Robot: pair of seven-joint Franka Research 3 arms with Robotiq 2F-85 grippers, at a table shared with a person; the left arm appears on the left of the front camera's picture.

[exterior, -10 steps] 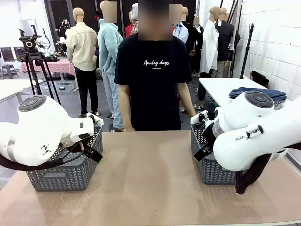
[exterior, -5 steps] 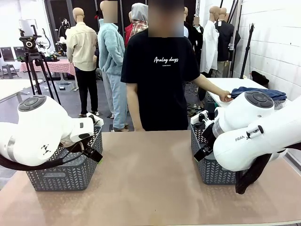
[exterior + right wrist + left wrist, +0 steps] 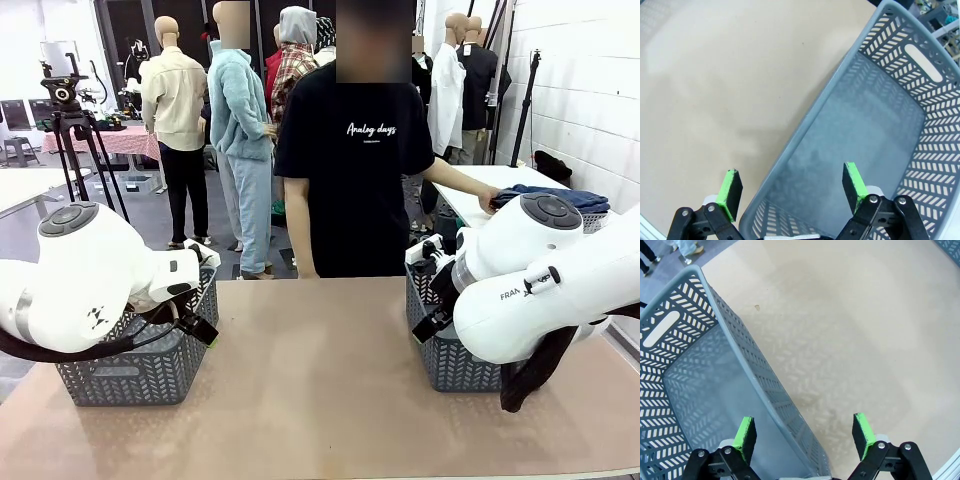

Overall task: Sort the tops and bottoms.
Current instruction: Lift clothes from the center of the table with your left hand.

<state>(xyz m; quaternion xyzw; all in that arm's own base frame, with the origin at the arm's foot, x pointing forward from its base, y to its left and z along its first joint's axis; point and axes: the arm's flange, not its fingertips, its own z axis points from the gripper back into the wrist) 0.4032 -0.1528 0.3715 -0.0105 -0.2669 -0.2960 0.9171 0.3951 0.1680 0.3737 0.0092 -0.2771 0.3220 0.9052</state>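
Observation:
A pile of folded blue denim-looking garments [image 3: 548, 196], seemingly the bottoms, lies on a white side table [image 3: 470, 185] at the back right. The person's hand [image 3: 490, 203] rests at its edge. The tops are out of view. My left gripper [image 3: 203, 332] [image 3: 803, 436] is open, with its green pads straddling the right-hand wall of the left grey basket [image 3: 130, 375] [image 3: 685, 390]. My right gripper [image 3: 430, 325] [image 3: 792, 189] is also open, straddling the wall of the right grey basket [image 3: 450, 365] [image 3: 900, 125]. Neither gripper holds anything. Both baskets look empty inside.
The tan table [image 3: 320, 380] stretches bare between the two baskets. A person in a black printed T-shirt [image 3: 355, 170] stands at its far edge, leaning toward the side table. A tripod [image 3: 70, 120] stands at the back left.
The person has shifted to the right and stretched an arm out to the blue pile on the side table. Both arms and grippers have stayed still.

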